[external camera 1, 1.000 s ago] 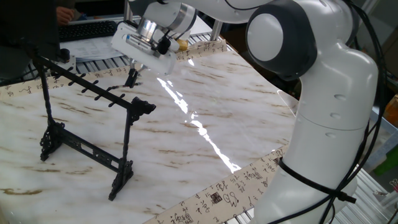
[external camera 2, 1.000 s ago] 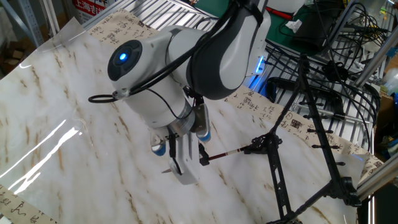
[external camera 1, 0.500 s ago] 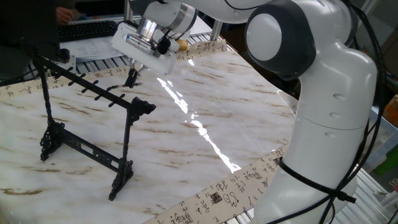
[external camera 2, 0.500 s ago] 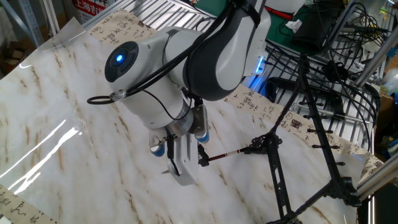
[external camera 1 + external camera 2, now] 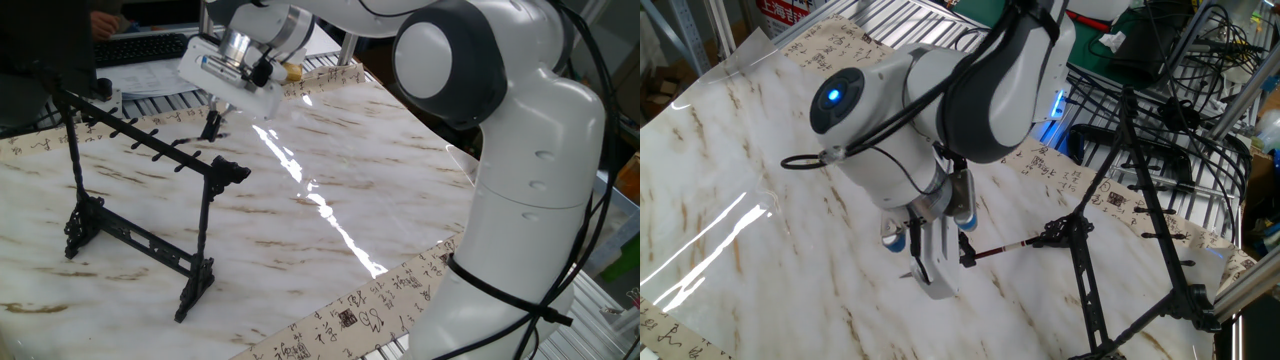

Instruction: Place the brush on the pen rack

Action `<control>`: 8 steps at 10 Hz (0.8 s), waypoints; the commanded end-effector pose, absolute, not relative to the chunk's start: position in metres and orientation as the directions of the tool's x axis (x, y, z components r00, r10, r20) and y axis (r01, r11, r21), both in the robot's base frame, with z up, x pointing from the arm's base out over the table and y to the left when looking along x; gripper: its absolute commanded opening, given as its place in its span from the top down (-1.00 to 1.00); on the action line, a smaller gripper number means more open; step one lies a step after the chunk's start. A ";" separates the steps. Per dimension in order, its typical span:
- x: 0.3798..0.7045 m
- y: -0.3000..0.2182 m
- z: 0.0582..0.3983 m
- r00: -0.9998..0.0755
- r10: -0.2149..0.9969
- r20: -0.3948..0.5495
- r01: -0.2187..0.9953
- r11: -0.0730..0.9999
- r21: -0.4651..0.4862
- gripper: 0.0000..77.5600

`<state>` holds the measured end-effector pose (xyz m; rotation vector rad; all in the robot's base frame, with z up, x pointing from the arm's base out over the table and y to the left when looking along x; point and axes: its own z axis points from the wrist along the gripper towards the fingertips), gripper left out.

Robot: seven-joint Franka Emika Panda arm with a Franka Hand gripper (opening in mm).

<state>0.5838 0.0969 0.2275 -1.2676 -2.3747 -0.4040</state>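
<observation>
A: where's the brush (image 5: 1002,247) rn?

B: held up above the marble table (image 5: 400,190), one end between the gripper (image 5: 965,257) fingers, which look clamped on it. Pen rack (image 5: 140,205) stands at gripper's 7 o'clock in the front cam, brush not on it.

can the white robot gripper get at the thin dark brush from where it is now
Probably yes: the gripper is already at the thin dark brush, its black fingers at the brush's end. Nothing stands between them; the black pen rack stands beside.

Calligraphy characters edge the table mat (image 5: 340,325), too small to read.
</observation>
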 end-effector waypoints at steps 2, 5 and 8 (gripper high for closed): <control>0.585 0.097 0.231 -0.569 0.701 0.430 0.790 0.611 0.050 0.97; 0.585 0.097 0.231 -0.586 0.694 0.418 0.776 0.630 0.041 0.97; 0.585 0.097 0.231 -0.573 0.702 0.424 0.784 0.620 0.033 0.97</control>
